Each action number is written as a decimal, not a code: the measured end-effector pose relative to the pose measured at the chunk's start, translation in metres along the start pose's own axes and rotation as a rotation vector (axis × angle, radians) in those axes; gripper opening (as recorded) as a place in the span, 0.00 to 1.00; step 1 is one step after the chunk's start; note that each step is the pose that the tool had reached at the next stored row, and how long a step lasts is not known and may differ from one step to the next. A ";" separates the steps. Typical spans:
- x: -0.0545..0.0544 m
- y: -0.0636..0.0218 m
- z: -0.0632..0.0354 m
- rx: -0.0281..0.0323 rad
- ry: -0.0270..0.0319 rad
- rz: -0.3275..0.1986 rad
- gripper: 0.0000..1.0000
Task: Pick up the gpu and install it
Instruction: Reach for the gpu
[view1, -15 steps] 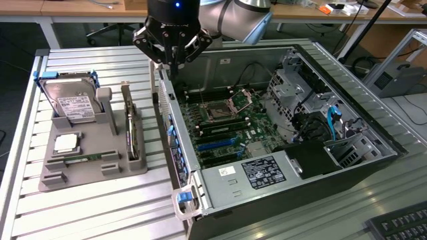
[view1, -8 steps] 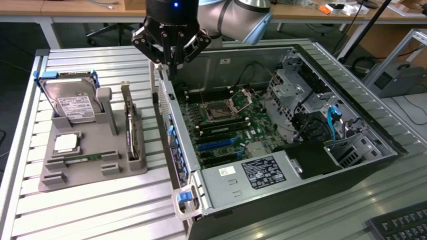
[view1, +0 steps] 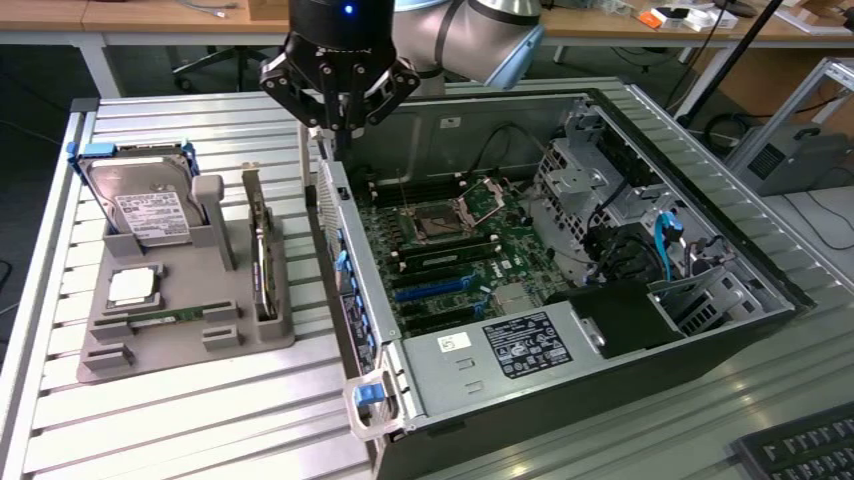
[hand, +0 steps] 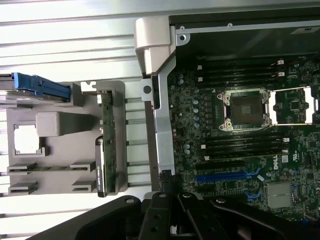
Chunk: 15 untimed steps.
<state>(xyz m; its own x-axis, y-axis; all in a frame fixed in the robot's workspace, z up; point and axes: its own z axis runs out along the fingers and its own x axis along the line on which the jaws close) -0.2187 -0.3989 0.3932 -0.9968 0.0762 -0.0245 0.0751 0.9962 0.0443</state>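
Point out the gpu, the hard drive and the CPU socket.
gpu (view1: 264, 262): exterior view, upper edge of the card.
hard drive (view1: 151, 214): exterior view, its white label.
CPU socket (view1: 441, 222): exterior view, middle of the socket.

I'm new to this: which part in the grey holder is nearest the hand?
The gpu, the thin card on edge at the holder's side by the case; the hard drive sits farther.

One computer case (view1: 561, 428), one grey tray (view1: 180, 347), one hard drive (view1: 154, 215), one gpu (view1: 264, 262), one RAM stick (view1: 167, 315)

gpu (view1: 264, 262): thin card, stood on edge in grey holder (view1: 187, 335) slot.
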 end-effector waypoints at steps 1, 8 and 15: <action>0.000 0.0000 0.0000 0.0000 0.0000 0.000 0.10; 0.003 -0.0002 -0.0001 0.0000 0.0000 0.000 0.10; 0.005 -0.0004 -0.0001 0.0000 0.0000 0.000 0.10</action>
<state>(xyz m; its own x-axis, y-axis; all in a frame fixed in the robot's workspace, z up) -0.2238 -0.3989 0.3932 -0.9968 0.0762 -0.0244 0.0751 0.9962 0.0443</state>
